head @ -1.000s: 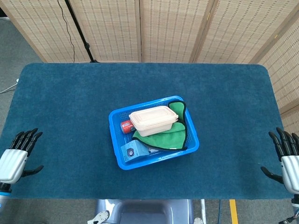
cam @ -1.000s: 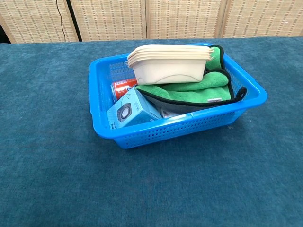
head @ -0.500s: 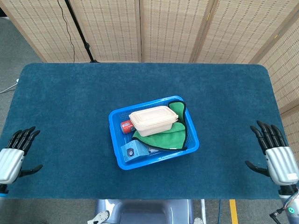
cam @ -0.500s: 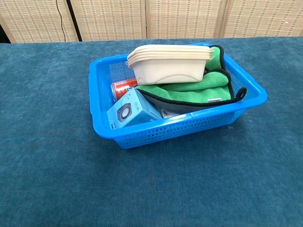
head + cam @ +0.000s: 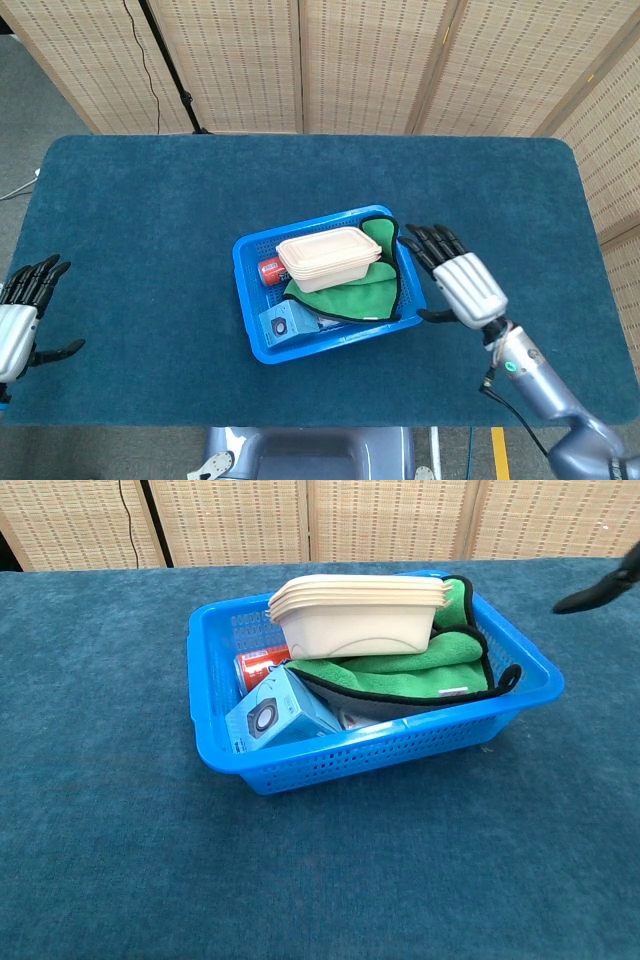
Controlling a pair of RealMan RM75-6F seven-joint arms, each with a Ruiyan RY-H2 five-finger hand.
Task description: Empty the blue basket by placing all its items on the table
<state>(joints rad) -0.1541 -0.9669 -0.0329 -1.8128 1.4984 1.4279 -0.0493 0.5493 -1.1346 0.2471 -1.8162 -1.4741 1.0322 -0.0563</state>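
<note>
Right hand (image 5: 462, 285), released with fingers spread, hovers beside the blue plastic basket (image 5: 252, 260); lift the cream stacked plastic containers (image 5: 329, 256) first, gripping both long sides.

Right hand (image 5: 462, 283) spread, empty, just beside blue basket (image 5: 252, 340); left hand (image 5: 22, 314) far.

right hand (image 5: 463, 284) moved beside basket (image 5: 252, 305) (fingers spread)

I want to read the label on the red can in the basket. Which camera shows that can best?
The chest view: the red can lies near the camera, its side showing between the cream containers and the blue box, though the label stays too small to read. The head view shows only a small red patch beside the containers.
</note>
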